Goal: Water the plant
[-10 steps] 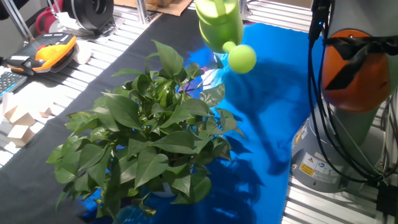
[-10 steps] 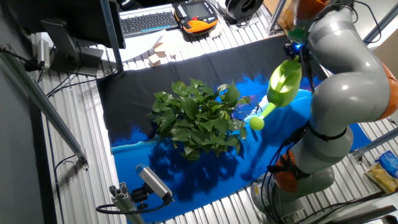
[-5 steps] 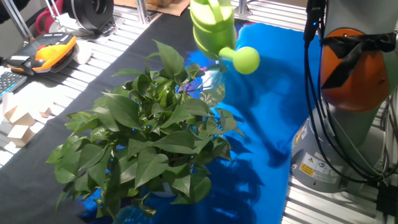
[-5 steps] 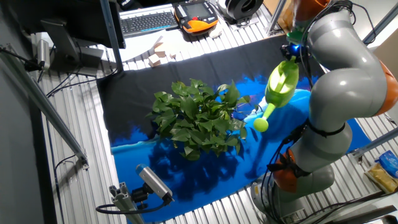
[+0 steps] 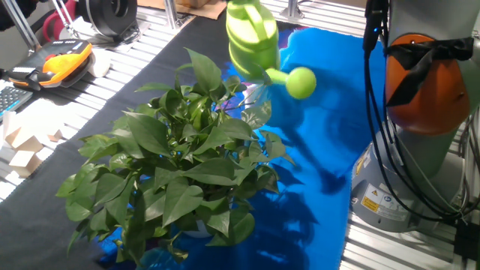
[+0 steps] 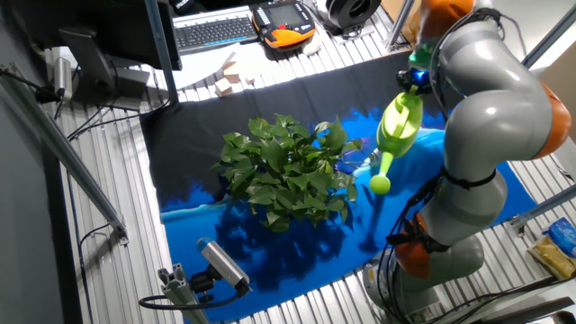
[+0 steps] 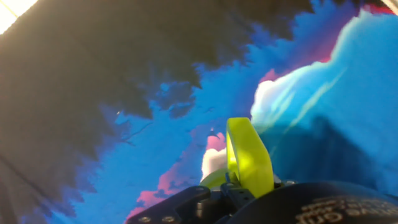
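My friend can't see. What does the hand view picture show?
A bright yellow-green plastic watering can handle sticks up close to the camera, just above the dark gripper at the bottom edge. Behind it lies a blurry blue cloth meeting a black cloth.

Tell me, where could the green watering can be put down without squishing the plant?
Bare blue cloth lies between the plant and the robot base, under the watering can. The black cloth between plant and wooden blocks is bare too. It is crowded near the keyboard.
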